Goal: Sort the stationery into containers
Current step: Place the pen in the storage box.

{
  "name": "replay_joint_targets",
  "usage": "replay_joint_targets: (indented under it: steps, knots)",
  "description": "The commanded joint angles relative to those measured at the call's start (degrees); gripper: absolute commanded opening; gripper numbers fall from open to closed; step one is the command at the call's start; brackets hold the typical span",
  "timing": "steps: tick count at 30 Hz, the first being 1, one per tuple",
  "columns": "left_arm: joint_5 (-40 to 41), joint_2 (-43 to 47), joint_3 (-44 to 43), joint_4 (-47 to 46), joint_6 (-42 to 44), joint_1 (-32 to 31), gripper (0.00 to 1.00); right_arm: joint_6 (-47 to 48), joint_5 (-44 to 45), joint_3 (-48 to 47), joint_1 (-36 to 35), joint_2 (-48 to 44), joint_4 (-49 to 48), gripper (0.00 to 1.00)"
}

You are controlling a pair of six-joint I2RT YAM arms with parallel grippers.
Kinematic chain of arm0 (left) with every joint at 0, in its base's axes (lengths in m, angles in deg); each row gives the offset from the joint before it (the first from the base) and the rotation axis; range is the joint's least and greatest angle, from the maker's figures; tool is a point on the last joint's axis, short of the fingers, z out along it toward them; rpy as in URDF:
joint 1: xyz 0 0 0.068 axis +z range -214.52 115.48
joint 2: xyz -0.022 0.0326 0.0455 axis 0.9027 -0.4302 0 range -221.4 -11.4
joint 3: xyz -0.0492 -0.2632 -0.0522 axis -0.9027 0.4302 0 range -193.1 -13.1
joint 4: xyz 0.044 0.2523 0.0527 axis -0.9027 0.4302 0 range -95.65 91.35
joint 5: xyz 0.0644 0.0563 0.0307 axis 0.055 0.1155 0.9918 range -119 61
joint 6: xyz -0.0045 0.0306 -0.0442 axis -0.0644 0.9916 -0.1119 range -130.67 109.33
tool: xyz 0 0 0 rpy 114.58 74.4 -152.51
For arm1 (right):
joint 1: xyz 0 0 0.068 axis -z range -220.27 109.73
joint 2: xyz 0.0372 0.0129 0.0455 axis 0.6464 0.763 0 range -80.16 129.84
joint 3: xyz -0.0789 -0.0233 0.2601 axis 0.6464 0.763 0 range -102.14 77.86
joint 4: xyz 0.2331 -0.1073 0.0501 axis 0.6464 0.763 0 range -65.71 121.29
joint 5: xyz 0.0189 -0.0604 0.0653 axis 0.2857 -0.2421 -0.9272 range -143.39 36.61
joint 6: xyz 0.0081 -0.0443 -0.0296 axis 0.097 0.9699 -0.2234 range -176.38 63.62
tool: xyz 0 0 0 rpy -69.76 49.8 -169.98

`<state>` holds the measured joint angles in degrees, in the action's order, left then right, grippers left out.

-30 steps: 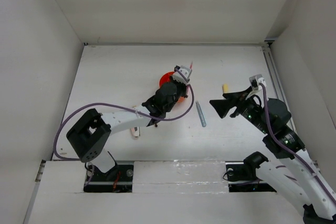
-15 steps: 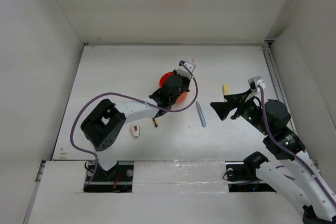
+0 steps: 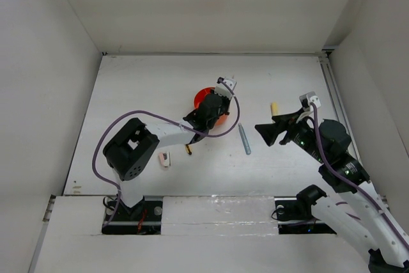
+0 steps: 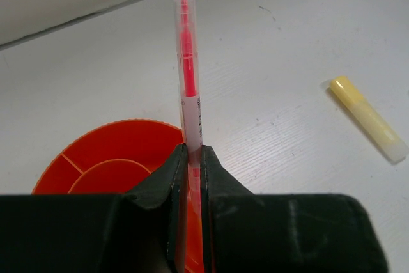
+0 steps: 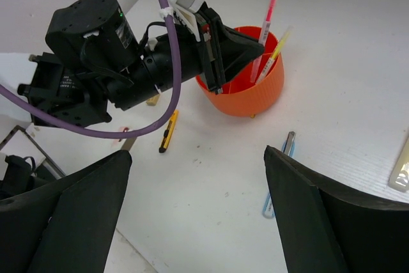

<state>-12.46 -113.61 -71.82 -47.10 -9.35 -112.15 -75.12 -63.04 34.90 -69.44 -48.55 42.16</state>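
Observation:
My left gripper [image 4: 190,155] is shut on a red pen [image 4: 187,62] that stands upright above the near rim of the round orange tub [image 4: 108,158]. In the right wrist view the red pen [image 5: 271,4] leans over the tub [image 5: 246,97], and a yellow pen [image 5: 276,49] stands inside it. My right gripper [image 5: 198,155] hangs open and empty over bare table, to the right of a grey-blue pen [image 3: 244,139]. A pale yellow marker [image 3: 275,107] lies just beyond the right gripper [image 3: 265,129].
An orange-black cutter [image 5: 168,130] lies on the table left of the tub. A pink-white eraser [image 3: 165,158] sits near the left arm's base. A tan eraser [image 5: 153,99] shows partly under the left arm. White walls close in the table's sides and back.
The left arm has swung its elbow in and carried the red pen a little farther over the tub. The right gripper has stayed nearly in place.

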Motion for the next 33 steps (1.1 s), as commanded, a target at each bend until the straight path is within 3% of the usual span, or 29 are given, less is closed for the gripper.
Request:
replay_joint_targets:
  steps: [1,9,12,15,18,25,26,27,28,33]
  knots:
    - [0.1,1.9,1.8,-3.5,-1.8,0.0,0.00,0.5,-0.5,-0.8,0.4,-0.2,-1.9,0.91]
    - [1.9,3.0,3.6,-2.5,-2.8,0.0,0.00,-0.1,-0.5,-0.8,0.4,0.4,-2.9,0.91]
    - [1.1,4.5,4.3,-1.9,-3.3,0.0,0.07,-0.1,-0.5,-0.3,0.4,0.9,-2.9,0.91]
    - [0.5,7.8,4.8,-1.2,-4.0,0.0,0.21,-0.1,-1.0,-0.3,0.4,1.4,-3.4,0.91]
    - [-0.2,10.9,6.0,-1.2,-4.0,-0.5,0.45,-0.6,-1.0,-0.3,0.4,2.0,-3.5,0.91]
    - [-0.1,17.4,5.4,2.4,-4.7,-1.6,0.59,-0.6,-0.5,-0.3,0.4,2.6,-3.5,0.91]
    - [0.9,19.9,5.4,3.2,-4.7,-1.6,0.66,0.3,-0.5,-0.3,0.4,2.6,-3.5,0.91]
    - [1.9,21.3,5.4,4.8,-5.5,-1.6,0.86,0.8,0.2,-0.3,0.4,3.1,-3.5,0.91]
    - [2.7,22.4,4.2,5.9,-7.0,-1.6,0.97,1.3,1.1,-0.3,0.4,3.1,-3.5,0.93]
    - [7.5,27.3,-2.4,20.0,-16.7,0.9,1.00,5.4,4.5,-3.9,1.0,11.0,0.1,1.00]
